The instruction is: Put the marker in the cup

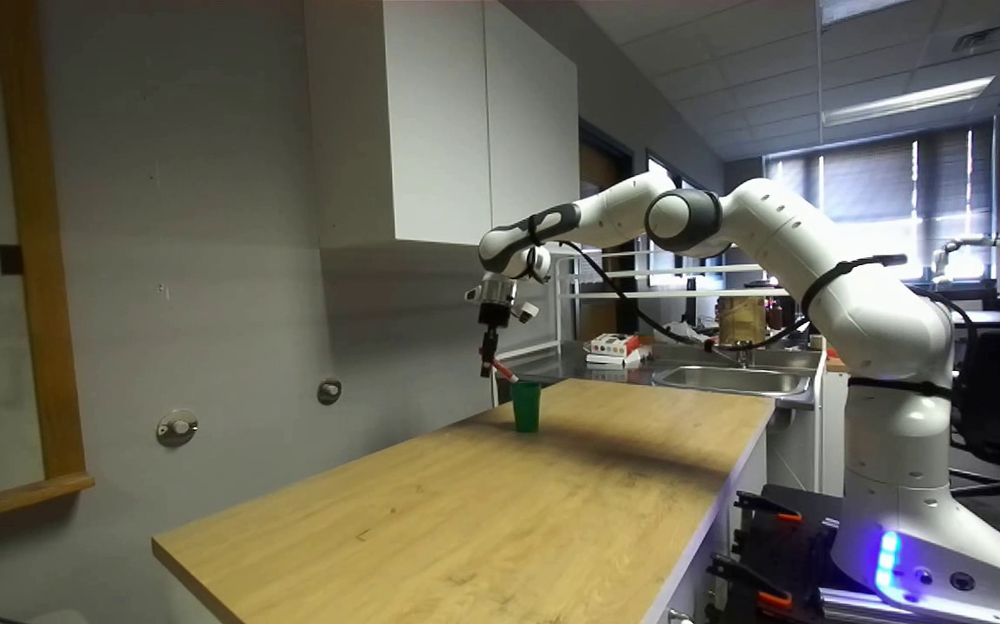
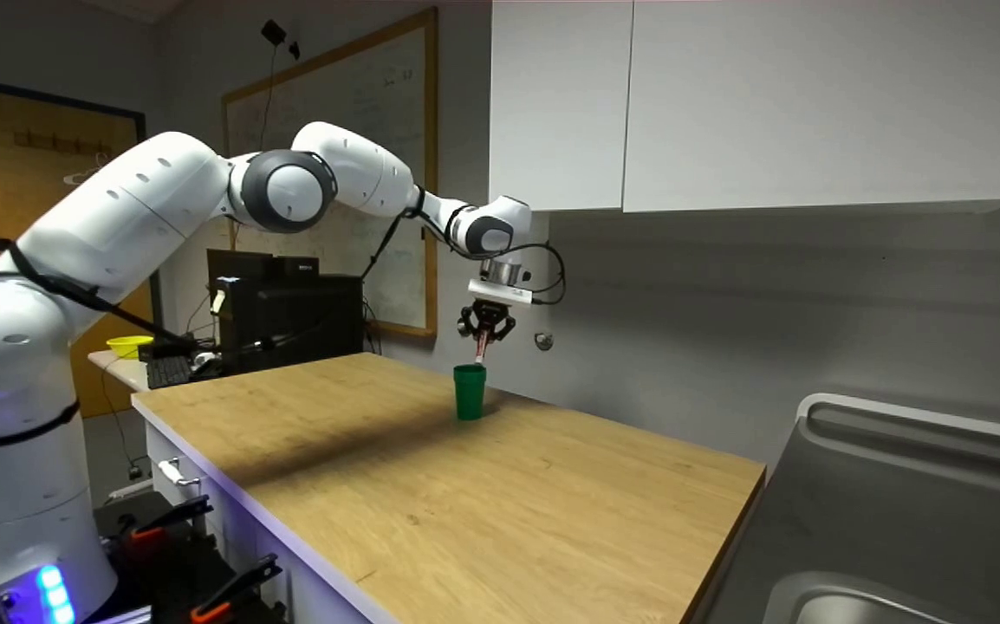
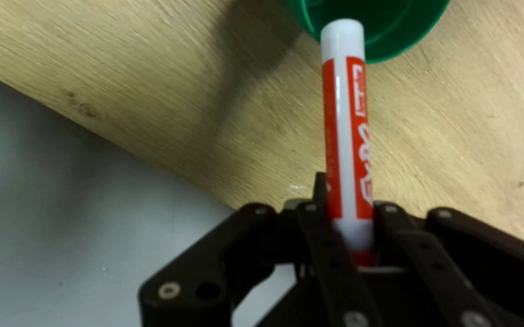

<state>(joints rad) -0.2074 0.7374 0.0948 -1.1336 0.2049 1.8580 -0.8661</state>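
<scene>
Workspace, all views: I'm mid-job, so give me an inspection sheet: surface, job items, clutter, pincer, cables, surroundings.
Surface: wooden tabletop, a few dark marks.
Cup: green, upright on the tabletop.
Marker: red and white, tilted, its white end at the cup's rim, not yet lowered in; whether touching, cannot tell.
Clutter: printed box beside the sink.
Pincer: shut on the marker, near one end.
Cables: black cable sags below the arm; snags, nothing seen.
Surroundings: gray wall, white cabinets, whiteboard.
</scene>
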